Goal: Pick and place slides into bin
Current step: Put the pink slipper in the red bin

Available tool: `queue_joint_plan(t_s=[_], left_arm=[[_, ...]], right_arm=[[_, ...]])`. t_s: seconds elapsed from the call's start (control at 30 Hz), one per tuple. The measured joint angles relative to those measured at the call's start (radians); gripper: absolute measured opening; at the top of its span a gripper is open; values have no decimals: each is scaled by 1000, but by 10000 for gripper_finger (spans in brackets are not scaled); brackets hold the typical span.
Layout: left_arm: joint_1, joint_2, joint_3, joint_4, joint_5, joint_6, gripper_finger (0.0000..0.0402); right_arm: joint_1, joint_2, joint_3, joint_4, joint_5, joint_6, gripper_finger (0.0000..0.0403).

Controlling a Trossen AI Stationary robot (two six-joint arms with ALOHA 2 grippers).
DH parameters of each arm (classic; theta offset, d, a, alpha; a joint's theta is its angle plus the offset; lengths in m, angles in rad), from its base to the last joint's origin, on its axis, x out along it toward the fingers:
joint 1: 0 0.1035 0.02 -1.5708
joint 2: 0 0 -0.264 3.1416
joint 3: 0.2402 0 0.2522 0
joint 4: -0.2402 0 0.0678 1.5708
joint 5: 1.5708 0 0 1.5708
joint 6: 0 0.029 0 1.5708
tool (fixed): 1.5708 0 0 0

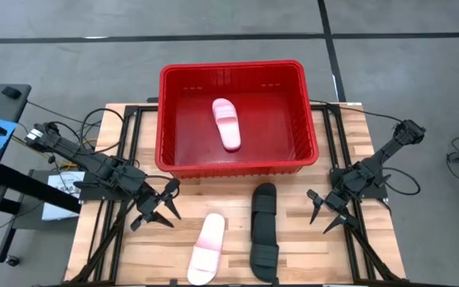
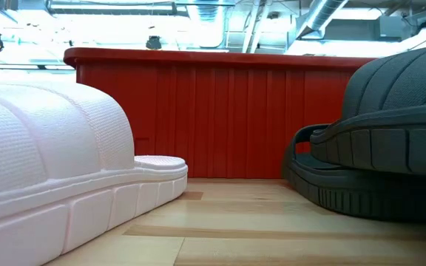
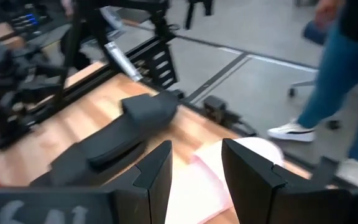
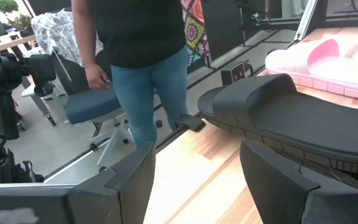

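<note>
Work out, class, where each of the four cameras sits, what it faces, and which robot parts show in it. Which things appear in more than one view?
High view: above the table, looking down on the red bin, sandals and both arms.
Low view: at tabletop height, facing the bin wall; no robot parts show.
Left wrist view: on the left arm, past the open left pincer toward the black sandals.
Right wrist view: on the right arm, past the open right pincer toward a person.
Shared: the pink sandal on the table and the black sandals show in all four.
</note>
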Motion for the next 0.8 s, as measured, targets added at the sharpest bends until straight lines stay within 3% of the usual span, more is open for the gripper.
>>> queue_joint_plan(t_s=[0.3, 0.8], left_arm=[[0, 0, 1, 51, -73, 53, 132], [0, 73, 103, 8, -65, 93, 132]], right_arm=[[0, 0, 0, 0, 0, 0, 226], [0, 0, 0, 0, 0, 0, 226]])
